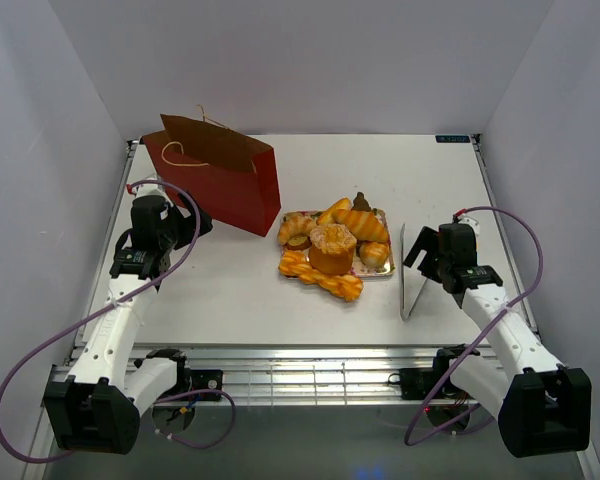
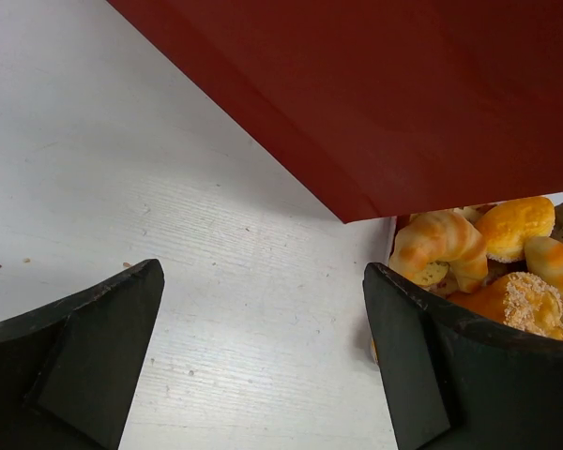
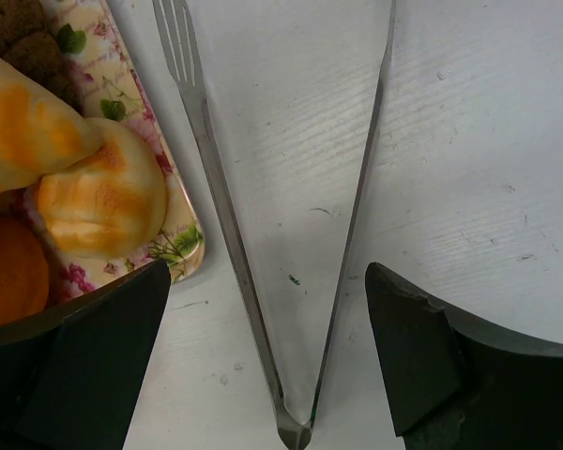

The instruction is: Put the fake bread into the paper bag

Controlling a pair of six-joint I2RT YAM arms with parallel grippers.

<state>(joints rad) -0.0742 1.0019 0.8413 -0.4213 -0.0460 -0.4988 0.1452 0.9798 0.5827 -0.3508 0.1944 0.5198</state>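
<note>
Both jaws: over the desk (image 1: 230, 290), one pair on each side of the tray (image 3: 183, 239).
Left jaws: wide open, empty, just beside the paper bag (image 1: 225, 185).
Right jaws: wide open, holding nothing, astride the metal tongs (image 3: 225, 216) lying on edge on the desk.
Fake bread (image 1: 332, 248): heaped on the floral tray mid-desk, a twisted loaf (image 1: 325, 277) at its near edge.
Paper bag: standing at far left, mouth open, just beside the tray.
</note>
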